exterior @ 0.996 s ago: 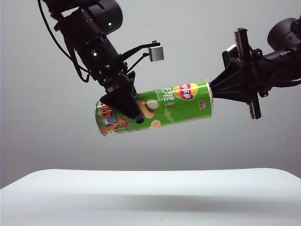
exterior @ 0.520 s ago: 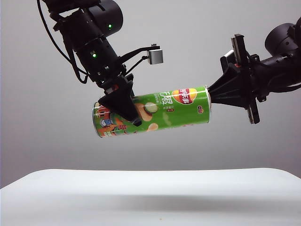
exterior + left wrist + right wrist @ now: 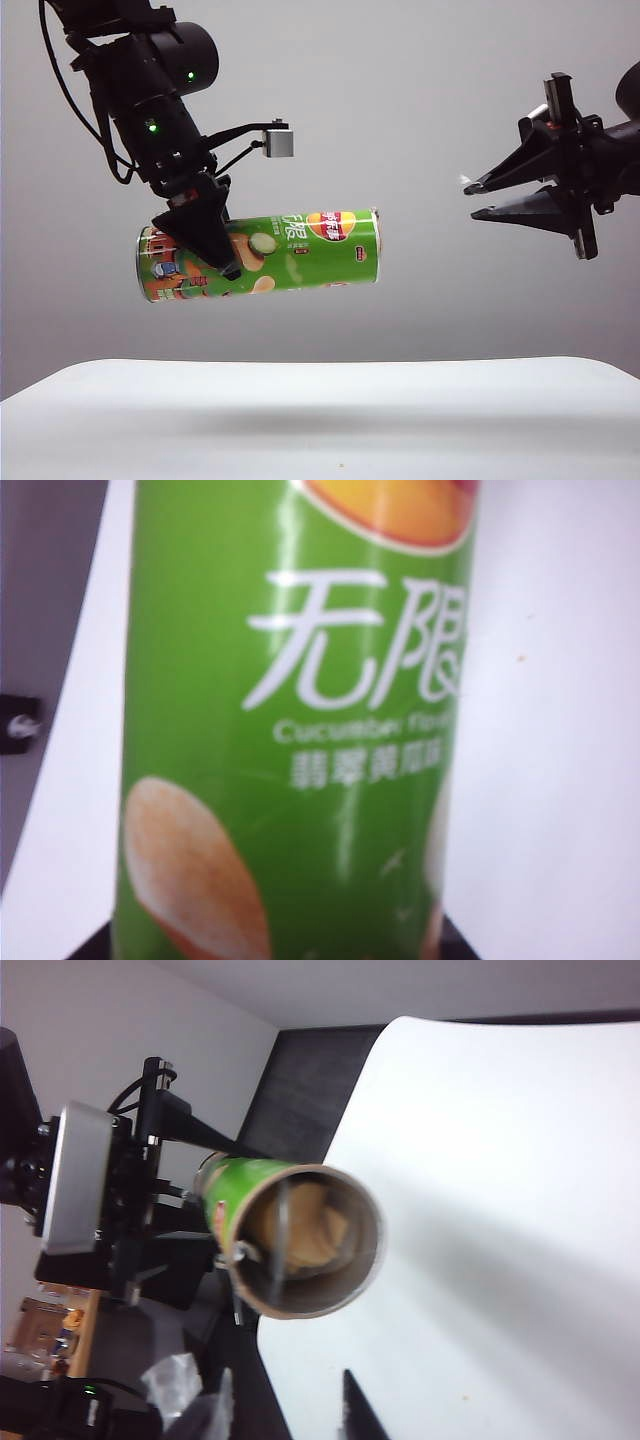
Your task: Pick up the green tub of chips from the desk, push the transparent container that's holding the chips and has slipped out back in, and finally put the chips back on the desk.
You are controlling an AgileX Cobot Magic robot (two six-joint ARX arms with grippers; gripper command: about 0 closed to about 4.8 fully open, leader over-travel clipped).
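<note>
The green tub of chips (image 3: 290, 253) hangs level, high above the desk (image 3: 320, 410), with my left gripper (image 3: 205, 238) shut on it near its red-orange end. In the left wrist view the tub (image 3: 300, 730) runs up the middle of the frame and dark bits of the fingers (image 3: 92, 948) show at the bottom edge. My right gripper (image 3: 470, 198) stands open in the air, well apart from the tub's open end. The right wrist view looks into that open end (image 3: 305, 1240): the chips (image 3: 305, 1225) lie inside in the transparent container (image 3: 283, 1235), whose thin edge is inside the rim. The right gripper (image 3: 285, 1410) holds nothing.
The white desk (image 3: 500, 1210) stretches below both arms. A small grey camera block (image 3: 279, 143) sticks out from the left arm above the tub. Dark floor and clutter lie beyond the desk's edge (image 3: 290, 1090).
The left arm has carried the tub to the left and a little lower. My right gripper, shut against the tub's open end before, has drawn back to the right and opened.
</note>
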